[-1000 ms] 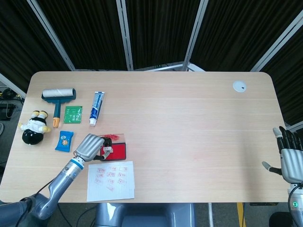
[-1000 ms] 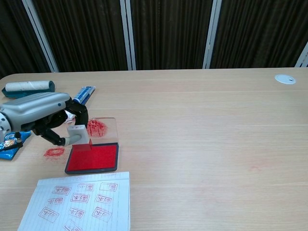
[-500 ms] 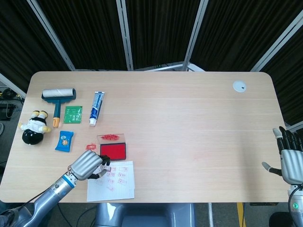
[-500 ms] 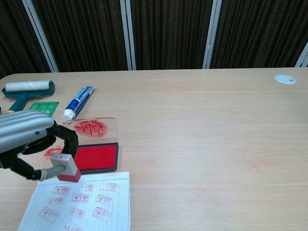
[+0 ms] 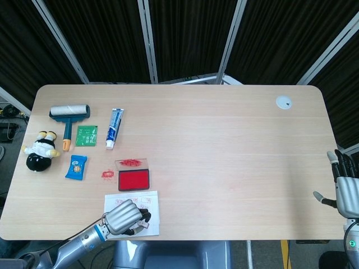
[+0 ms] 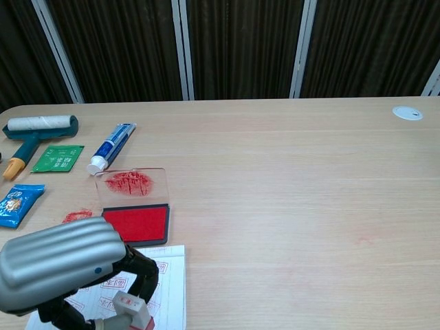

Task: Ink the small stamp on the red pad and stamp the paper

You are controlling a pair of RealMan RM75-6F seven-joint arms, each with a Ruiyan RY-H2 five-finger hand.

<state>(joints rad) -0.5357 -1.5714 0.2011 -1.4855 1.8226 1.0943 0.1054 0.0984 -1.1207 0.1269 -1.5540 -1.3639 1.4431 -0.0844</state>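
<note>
One small stamp [image 6: 132,308] is in use, gripped in the left hand [image 5: 124,217] over the near right part of the paper [image 5: 150,200]. The chest view shows its pale body and red face tilted between curled fingers, low over the sheet; whether the face touches the sheet cannot be determined.

Handling judgement: the stamp appears light, rigid and short-bodied. It is best held by the side walls of the body, well clear of the inked face, which would smear on contact. The paper looks to be a thin, loose sheet likely to slide or lift with the stamp if the press is not square. The red pad [image 5: 133,179] sits beyond the paper with its clear lid [image 6: 133,184] hinged open behind it; it appears flat and stable.

Right hand [image 5: 346,189]: empty, fingers extended and apart, at the table's right edge, well apart from the work.

Obstructions and limits:
- In the head view the left hand covers the stamp partly.
- In the chest view the hand hides most of the paper, and the frame's lower edge cuts off the stamp's base and the sheet's near edge.
- Existing red impressions are too small to read.
- A red smear [image 6: 77,216] on the table beside the pad is noted.
</note>
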